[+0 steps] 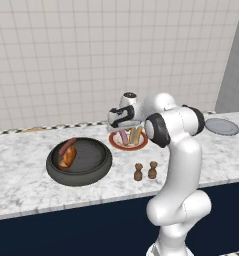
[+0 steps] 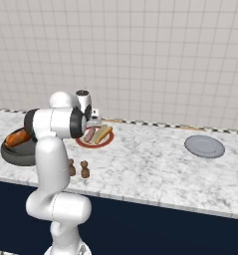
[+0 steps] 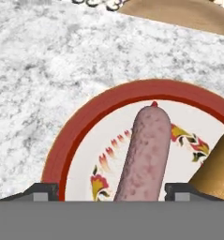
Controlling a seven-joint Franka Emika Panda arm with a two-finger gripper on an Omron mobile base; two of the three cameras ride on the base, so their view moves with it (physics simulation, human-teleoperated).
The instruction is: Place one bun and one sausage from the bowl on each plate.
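- Bowl (image 1: 79, 162), left on the bench (image 1: 21, 175): dark, holds one bun (image 1: 69, 156) and one sausage (image 1: 68, 145) along its left side.
- Two small brown shakers (image 1: 145, 171) stand just in front of the red-rimmed plate.
- Red-rimmed plate (image 3: 80, 136), centre: pink sausage (image 3: 145, 154) lies on it, a bun (image 1: 136, 135) just beside it on the right.
- Pincer (image 3: 104, 191) hangs over that plate, jaws open, one tip on each side of the pink sausage, not clamping it.
- Grey-blue plate (image 2: 204, 146), far right, well apart: bare.
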